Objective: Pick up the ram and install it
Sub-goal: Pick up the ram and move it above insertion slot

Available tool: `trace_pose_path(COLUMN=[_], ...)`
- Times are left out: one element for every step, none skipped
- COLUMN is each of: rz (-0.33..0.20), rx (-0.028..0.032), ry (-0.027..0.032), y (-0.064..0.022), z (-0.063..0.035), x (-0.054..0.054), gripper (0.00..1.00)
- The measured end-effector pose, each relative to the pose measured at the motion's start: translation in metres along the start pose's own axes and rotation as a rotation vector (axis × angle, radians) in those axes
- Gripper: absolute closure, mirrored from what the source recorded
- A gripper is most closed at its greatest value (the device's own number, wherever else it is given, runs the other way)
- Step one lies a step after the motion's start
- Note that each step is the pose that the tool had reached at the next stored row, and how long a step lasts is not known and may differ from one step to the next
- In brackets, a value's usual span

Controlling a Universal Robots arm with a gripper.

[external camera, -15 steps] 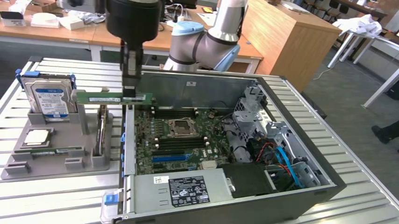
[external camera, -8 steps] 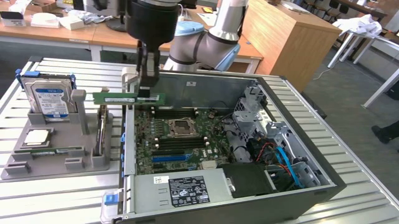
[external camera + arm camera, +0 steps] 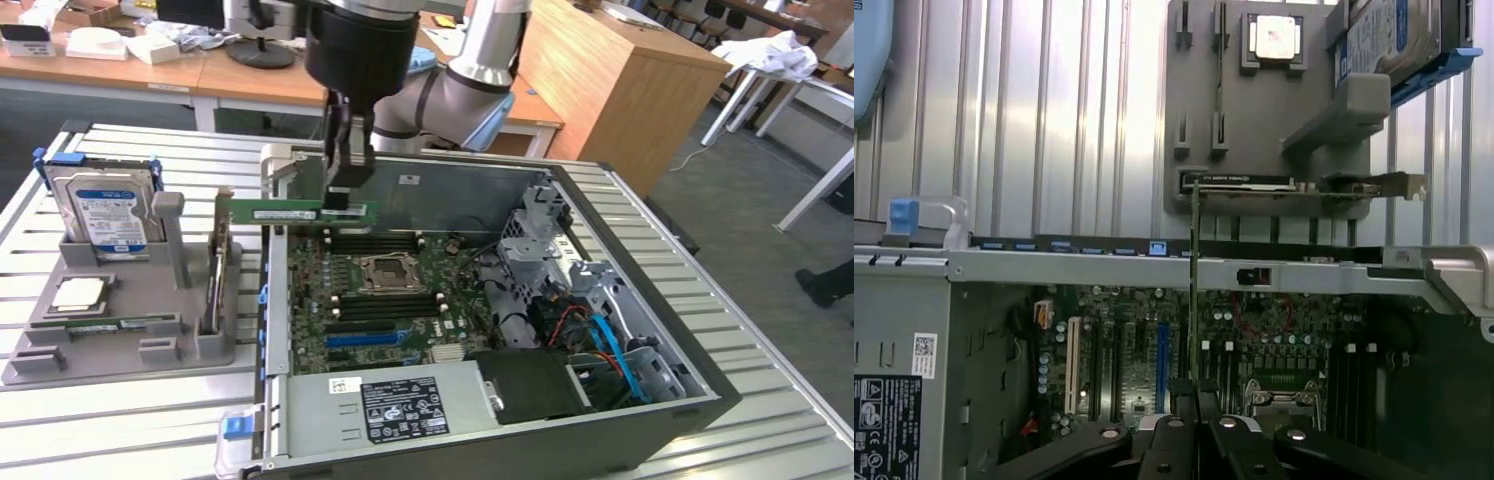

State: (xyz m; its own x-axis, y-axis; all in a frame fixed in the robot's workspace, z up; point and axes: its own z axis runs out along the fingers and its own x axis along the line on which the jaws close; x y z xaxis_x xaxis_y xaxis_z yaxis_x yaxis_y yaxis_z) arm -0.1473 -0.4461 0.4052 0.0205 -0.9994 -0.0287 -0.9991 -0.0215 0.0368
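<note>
My hand (image 3: 348, 200) is clenched on the ram (image 3: 287, 212), a long green board with a white sticker, pinching its flat faces near the end towards the exterior view's right. The stick hangs level in the air, just above the far side of the open computer case (image 3: 601, 440), which lies on its side on the slatted metal tabletop (image 3: 134, 430). Most of its length reaches out towards the exterior view's left.

I judge it is held on edge like this so that its lower long edge can face down towards the motherboard (image 3: 400, 310). In the wrist view the ram (image 3: 1194, 300) shows edge-on as a thin line running away from my hand (image 3: 1194, 430), roughly in line with the long dark slots (image 3: 387, 305) beside the square processor socket (image 3: 387, 272). It is not seated; there is clear air between it and the board.

Beside the case, on the exterior view's left, a grey holder (image 3: 200, 345) keeps spare parts upright or flat in their own recesses: a hard drive (image 3: 107, 205) standing on end and a second green stick (image 3: 114, 322) standing on its long edge
</note>
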Motion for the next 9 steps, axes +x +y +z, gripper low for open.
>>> trace_pose_path(rz=[0.000,0.000,0.000,0.000,0.000,0.000,0.000,0.000,0.000], rx=[0.0000,0.0000,-0.0001,-0.0001,0.0000,0.0000,0.0000,0.0001,0.0001], ry=[0.0000,0.0000,0.0000,0.0000,0.0000,-0.0001,-0.0001,0.0000,-0.0001], y=[-0.0027,-0.0056,-0.0082,-0.0107,-0.0134,-0.0164,-0.0194,-0.0224,-0.0254], z=[-0.0001,-0.0002,-0.0003,-0.0004,-0.0005,-0.0006,-0.0007,-0.0008,-0.0009], x=[0.000,0.000,0.000,0.000,0.000,0.000,0.000,0.000,0.001], gripper=[0.89,0.89,0.89,0.89,0.89,0.89,0.89,0.89,0.89])
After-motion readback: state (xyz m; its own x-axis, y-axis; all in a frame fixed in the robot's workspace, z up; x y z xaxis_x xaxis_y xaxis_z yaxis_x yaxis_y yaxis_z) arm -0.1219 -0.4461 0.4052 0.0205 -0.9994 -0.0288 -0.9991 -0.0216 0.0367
